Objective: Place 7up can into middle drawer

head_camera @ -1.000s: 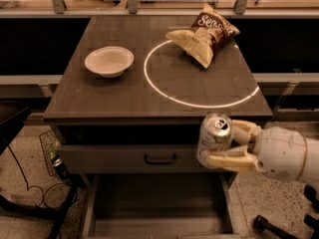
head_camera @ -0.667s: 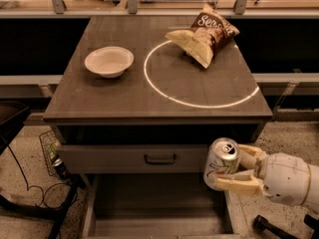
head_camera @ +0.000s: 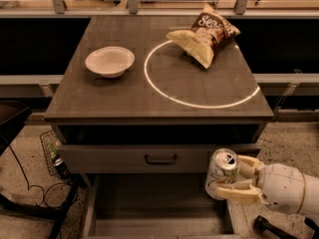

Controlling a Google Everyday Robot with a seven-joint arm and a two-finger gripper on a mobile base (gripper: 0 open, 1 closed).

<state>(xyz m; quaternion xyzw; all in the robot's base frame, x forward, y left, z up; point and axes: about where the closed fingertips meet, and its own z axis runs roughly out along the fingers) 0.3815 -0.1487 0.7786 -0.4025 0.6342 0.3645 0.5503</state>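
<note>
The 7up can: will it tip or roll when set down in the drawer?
Probably stable upright: the 7up can, held in the gripper at lower right beside the middle drawer, shows a flat top. On its side, its round body would likely roll.

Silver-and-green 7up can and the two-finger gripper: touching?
Touching. The camera view shows the gripper with its beige fingers pressed against the silver-and-green 7up can, one across its base and one behind it, above the open grey-brown middle drawer.
</note>
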